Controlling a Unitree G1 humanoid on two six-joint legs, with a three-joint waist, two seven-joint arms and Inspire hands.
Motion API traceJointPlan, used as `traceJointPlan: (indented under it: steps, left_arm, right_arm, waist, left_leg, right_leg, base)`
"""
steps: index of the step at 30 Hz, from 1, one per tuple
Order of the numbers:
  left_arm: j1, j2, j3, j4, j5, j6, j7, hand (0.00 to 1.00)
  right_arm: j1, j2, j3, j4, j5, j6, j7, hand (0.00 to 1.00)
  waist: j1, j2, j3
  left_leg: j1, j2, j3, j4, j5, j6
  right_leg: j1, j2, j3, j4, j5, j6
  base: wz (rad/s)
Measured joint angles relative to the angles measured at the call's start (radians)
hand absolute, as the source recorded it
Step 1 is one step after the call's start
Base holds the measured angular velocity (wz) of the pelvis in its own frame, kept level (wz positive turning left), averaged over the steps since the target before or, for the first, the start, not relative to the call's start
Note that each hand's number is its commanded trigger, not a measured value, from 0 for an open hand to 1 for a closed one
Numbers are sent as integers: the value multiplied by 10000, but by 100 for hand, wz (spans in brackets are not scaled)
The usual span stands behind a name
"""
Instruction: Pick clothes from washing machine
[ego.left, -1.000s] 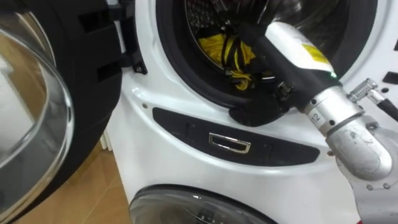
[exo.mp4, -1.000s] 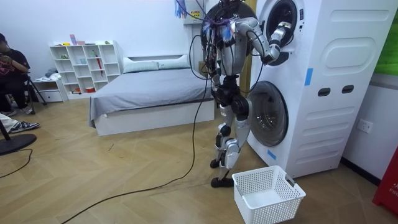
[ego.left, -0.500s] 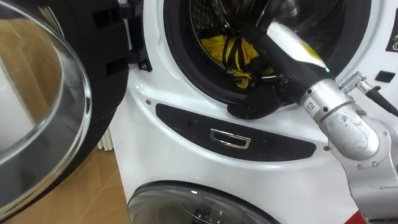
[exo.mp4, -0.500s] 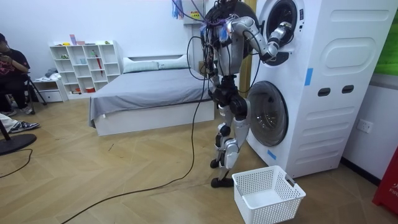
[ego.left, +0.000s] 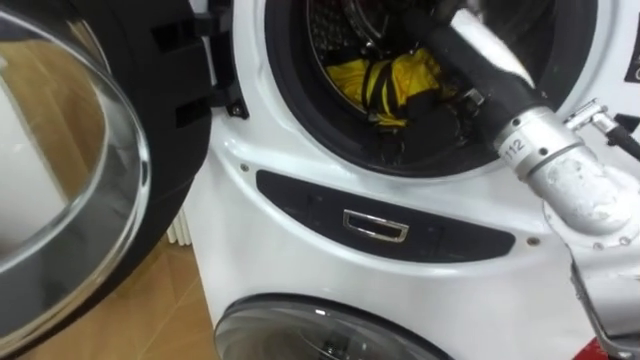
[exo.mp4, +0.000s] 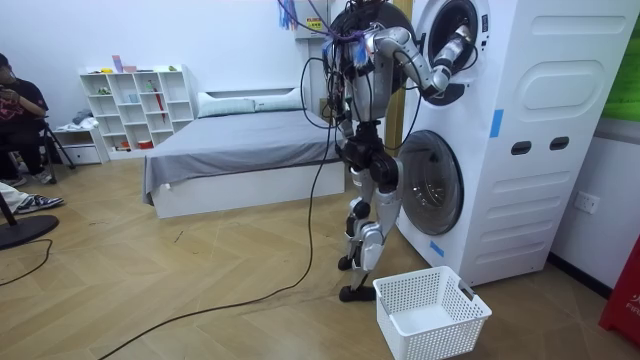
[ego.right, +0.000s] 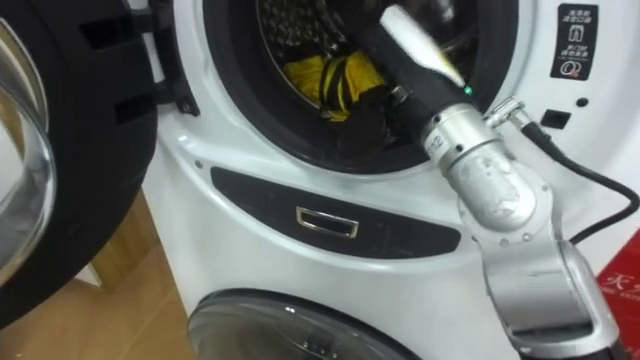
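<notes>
Washing machine drum (ego.left: 335, 25), yellow clothes (ego.left: 398, 72), right robot hand (ego.left: 440, 108) inside, grasp indiscernible.

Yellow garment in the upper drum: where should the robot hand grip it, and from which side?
Probably a raised fold of the yellow garment nearest the opening, reached straight in from the front, over the dark door seal. It lies heaped low in the drum, so its folds offer something to pinch.

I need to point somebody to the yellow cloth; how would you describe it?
Find the tall white washing machine, which has two round doors. Its upper door stands open, and the yellow cloth lies inside that drum. It is the only bright yellow thing in the dark opening.
</notes>
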Motion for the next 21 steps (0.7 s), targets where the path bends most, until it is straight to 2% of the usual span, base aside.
traceJointPlan:
  steps: [6, 9, 14, 17, 21]
  left_arm:
    - [0, -15, 84, -144, -142, 132, 33, 0]
    - [4, -31, 100, -193, -134, 139, 17, 0]
    - [25, -128, 119, -192, -125, 159, -19, 0]
    - [17, -164, 117, -190, -155, 153, -11, 0]
    - [-5, -181, 142, -170, -170, 202, -3, 0]
  right_arm:
    - [0, -3, -158, 295, 778, 21, -759, 0]
    - [0, -3, -363, 297, 767, 20, -881, 0]
    - [-2, -5, -452, 299, 611, 17, -1014, 0]
    - [-16, -4, -444, 429, 158, -20, -1012, 0]
    - [-123, -1, -280, 818, -1378, -60, -805, 0]
  waist:
    - [-136, -31, 13]
    - [-143, 23, 57]
    - [-238, 50, 61]
    - [-236, 62, 60]
    - [-183, 69, 59]
  left_leg:
    - [10, -109, -251, 17, -2, 59]
    - [-151, -122, -320, 194, -19, 87]
    - [-385, -150, -396, 376, -46, 134]
    - [-399, -160, -381, 405, -68, 169]
    - [-419, -184, -384, 451, -83, 209]
  right_leg:
    - [128, -31, -98, 9, 37, 63]
    - [72, -15, -130, 8, 45, 76]
    - [-42, 3, -151, 39, 62, 106]
    - [-49, -2, -137, 38, 86, 146]
    - [-54, -26, -118, 68, 89, 152]
  base:
    - [12]
    - [10]
    - [6]
    - [0]
    - [0]
